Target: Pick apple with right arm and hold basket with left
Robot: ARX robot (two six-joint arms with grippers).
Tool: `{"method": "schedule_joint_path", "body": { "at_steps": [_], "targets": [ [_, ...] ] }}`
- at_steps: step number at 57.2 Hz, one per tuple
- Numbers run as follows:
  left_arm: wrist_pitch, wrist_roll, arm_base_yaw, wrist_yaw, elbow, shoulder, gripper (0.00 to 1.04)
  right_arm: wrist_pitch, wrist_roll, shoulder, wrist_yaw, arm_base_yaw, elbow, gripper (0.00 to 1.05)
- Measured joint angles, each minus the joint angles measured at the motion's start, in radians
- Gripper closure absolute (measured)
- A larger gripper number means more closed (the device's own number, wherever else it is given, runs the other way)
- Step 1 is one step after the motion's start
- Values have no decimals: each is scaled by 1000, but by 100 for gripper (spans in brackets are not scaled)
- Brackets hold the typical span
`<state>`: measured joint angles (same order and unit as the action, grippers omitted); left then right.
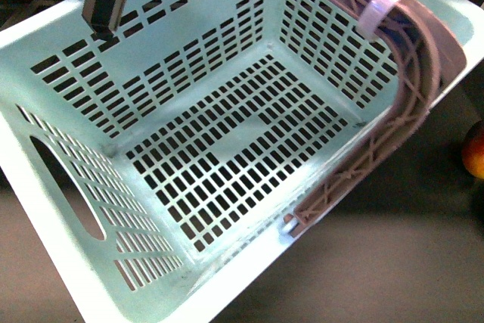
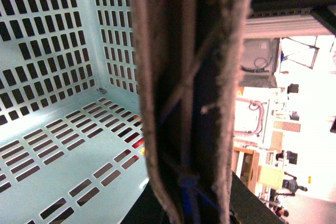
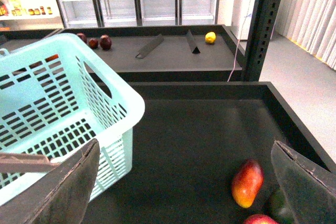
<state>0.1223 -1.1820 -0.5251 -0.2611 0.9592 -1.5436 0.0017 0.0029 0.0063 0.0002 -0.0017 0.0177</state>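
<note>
The mint-green basket (image 1: 227,149) fills the front view, tilted, with its brownish-grey handle (image 1: 423,58) lying along the right rim. My left gripper (image 1: 102,26) is at the basket's far left rim and shut on the basket; one dark bar finger shows. In the left wrist view a brownish handle (image 2: 184,98) sits right against the camera, beside the basket's slotted floor (image 2: 52,145). My right gripper (image 3: 185,144) is open and empty above the dark shelf. The red apple (image 3: 260,220) shows only its top, close to the right finger (image 3: 304,182). The basket's corner (image 3: 63,103) is near the other finger.
An orange-red fruit with a yellow underside (image 3: 247,183) lies beside the apple; it also shows in the front view (image 1: 474,153). A dark green fruit (image 3: 281,208) is next to them. The shelf has raised black edges (image 3: 294,124). A farther shelf holds dark red fruit (image 3: 105,41) and a yellow fruit (image 3: 210,37).
</note>
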Motion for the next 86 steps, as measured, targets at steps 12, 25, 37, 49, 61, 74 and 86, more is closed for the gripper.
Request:
{"method": "schedule_joint_path", "body": {
  "at_steps": [12, 25, 37, 49, 61, 74, 86],
  "targets": [
    [-11, 19, -29, -11, 2, 0, 98, 0, 0, 0, 0, 0, 0, 9],
    [-11, 32, -26, -1, 2, 0, 98, -283, 6, 261, 159, -44, 138, 9],
    [-11, 31, -28, -4, 2, -3, 98, 55, -16, 824, 62, -286, 261, 9],
    [-11, 33, -27, -2, 2, -3, 98, 343, -12, 1457, 42, -341, 443, 9],
    [-11, 33, -27, -2, 2, -3, 98, 450, -1, 1961, 56, -346, 627, 9],
    [-11, 32, -28, -4, 2, -3, 98, 447, 11, 2140, 65, -345, 727, 9],
    [-11, 33, -27, -2, 2, -3, 98, 420, 22, 2242, 75, -354, 817, 9]
  ]
}}
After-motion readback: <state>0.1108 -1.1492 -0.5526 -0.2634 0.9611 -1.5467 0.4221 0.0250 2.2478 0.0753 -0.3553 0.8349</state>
